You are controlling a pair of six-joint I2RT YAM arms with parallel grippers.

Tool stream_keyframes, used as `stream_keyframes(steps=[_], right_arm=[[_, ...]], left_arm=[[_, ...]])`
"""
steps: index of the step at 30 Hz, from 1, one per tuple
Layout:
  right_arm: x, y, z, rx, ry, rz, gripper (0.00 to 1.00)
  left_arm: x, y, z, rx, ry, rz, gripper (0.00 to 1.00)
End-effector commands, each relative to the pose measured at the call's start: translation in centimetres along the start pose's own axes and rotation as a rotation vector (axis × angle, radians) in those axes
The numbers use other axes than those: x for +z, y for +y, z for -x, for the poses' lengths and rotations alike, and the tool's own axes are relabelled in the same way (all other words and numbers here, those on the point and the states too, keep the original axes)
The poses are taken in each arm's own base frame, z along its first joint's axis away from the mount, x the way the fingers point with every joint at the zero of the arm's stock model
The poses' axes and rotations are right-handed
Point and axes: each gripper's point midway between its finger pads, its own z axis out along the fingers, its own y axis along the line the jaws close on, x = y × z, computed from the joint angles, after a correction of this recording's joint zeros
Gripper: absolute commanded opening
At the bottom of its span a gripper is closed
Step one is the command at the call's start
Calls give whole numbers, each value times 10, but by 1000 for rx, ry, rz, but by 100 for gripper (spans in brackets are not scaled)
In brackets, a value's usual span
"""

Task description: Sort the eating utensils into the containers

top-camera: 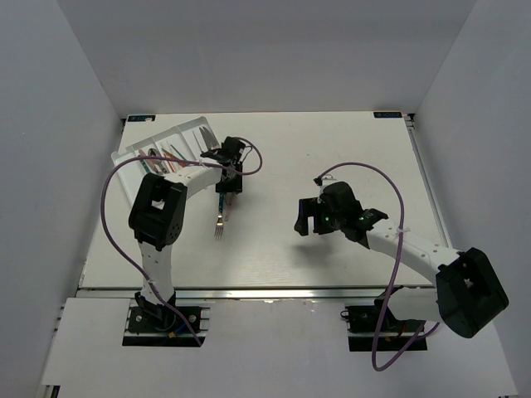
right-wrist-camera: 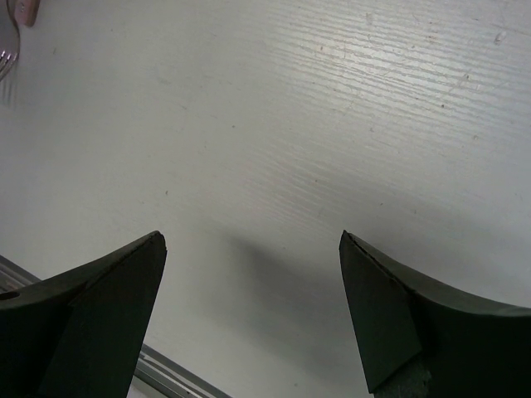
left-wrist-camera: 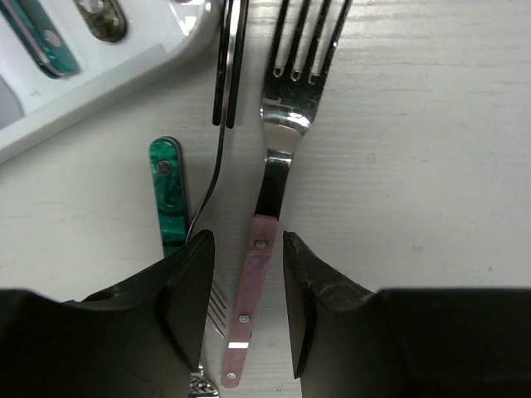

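My left claw (left-wrist-camera: 246, 242) straddles, unclenched, the pink-handled steel fork (left-wrist-camera: 271, 178) lying just right of the white plastic cutlery tray (left-wrist-camera: 79, 99). Several utensils are already in the tray; a teal-handled utensil (left-wrist-camera: 168, 195) still waits outside. My right claw (right-wrist-camera: 249, 240) gapes empty.

A pink-handled fork (left-wrist-camera: 267, 191) lies flat on the table (left-wrist-camera: 415, 166), metal tines toward the far edge. Just beside it lie a slim dark utensil (left-wrist-camera: 222, 99) and a teal handle (left-wrist-camera: 168, 195), its other end hidden. The white cutlery tray (left-wrist-camera: 83, 99) sits near them, a teal-handled utensil (left-wrist-camera: 46, 41) lying in one compartment.
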Motion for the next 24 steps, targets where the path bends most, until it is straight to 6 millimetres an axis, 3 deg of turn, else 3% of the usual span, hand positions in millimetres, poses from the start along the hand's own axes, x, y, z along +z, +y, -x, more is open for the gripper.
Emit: stream_keyframes(steps=[1,9,15,21,24], right_arm=[[1,2,6,-15,-20,18,89],[0,3,7,-16,-24,16,89],[-1,2,8,-15,-31,12,89],[-4,2,10,-19,-40,14,89],[-6,1,11,-19,-49,9,89]], left_arm=[[1,-11,-6,15,13,-57,48],[5,-21,-23,51,39,-48,41],[0,-28,-45,81,53,-21,13],[-3,-42,-63,112,63,-34,0],[-20,-51,-52,99,9,-49,0]])
